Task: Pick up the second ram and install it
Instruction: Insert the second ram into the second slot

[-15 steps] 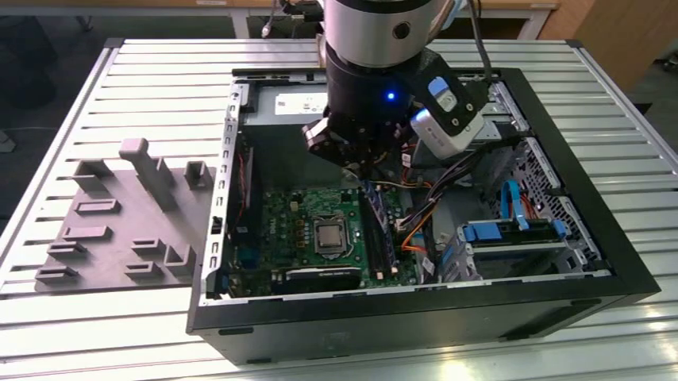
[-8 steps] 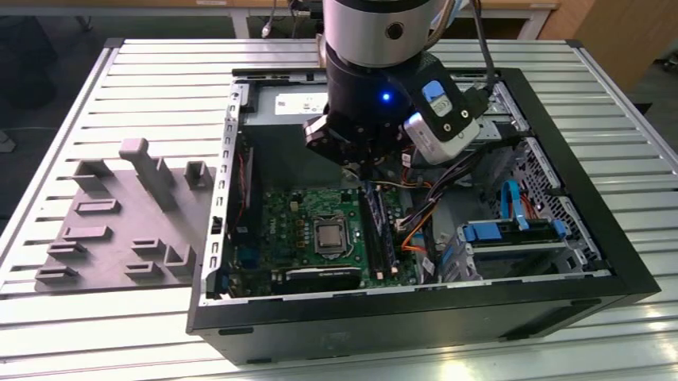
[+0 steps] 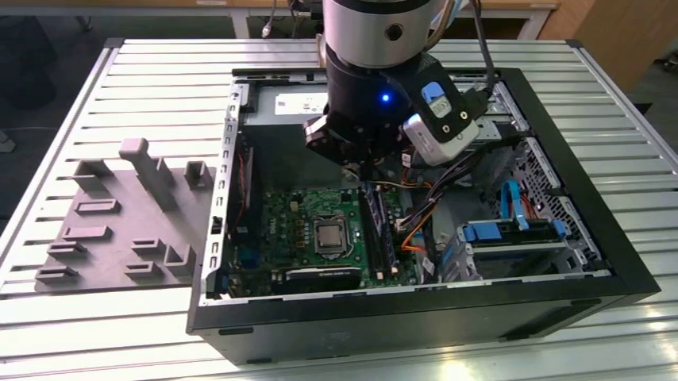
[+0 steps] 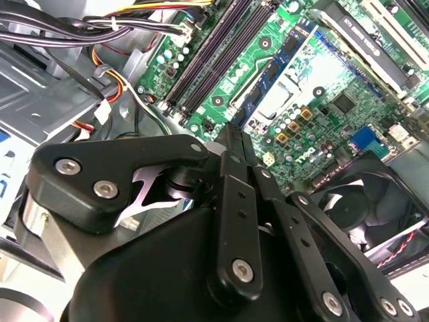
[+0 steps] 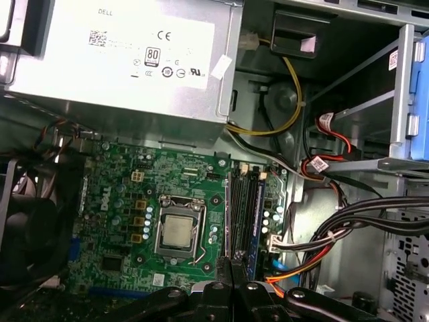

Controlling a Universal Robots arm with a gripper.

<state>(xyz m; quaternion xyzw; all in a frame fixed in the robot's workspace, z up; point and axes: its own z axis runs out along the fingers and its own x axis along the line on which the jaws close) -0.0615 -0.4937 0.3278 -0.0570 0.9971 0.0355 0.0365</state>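
Note:
My gripper (image 3: 353,169) hangs inside the open computer case (image 3: 593,262), above the far end of the green motherboard (image 3: 307,210). Its black fingers (image 4: 231,144) are pressed together, and I see the end of a blue ram stick between them in both wrist views. Just past the fingertips (image 5: 231,268) run the long dark memory slots (image 5: 242,208), beside the processor socket (image 5: 177,231). In the exterior view a long dark strip (image 3: 379,234) stands along these slots, a little toward the near side from the gripper. It looks like the ram I hold, but I cannot tell whether it is the second ram.
A grey fixture plate (image 3: 117,230) with blocks and posts lies outside the case on the exterior view's left. A silver power supply (image 5: 127,60) sits at the case's far end. Cable bundles (image 5: 348,221) and blue drive bays (image 3: 509,234) crowd the exterior view's right. A black fan (image 4: 365,201) sits by the board.

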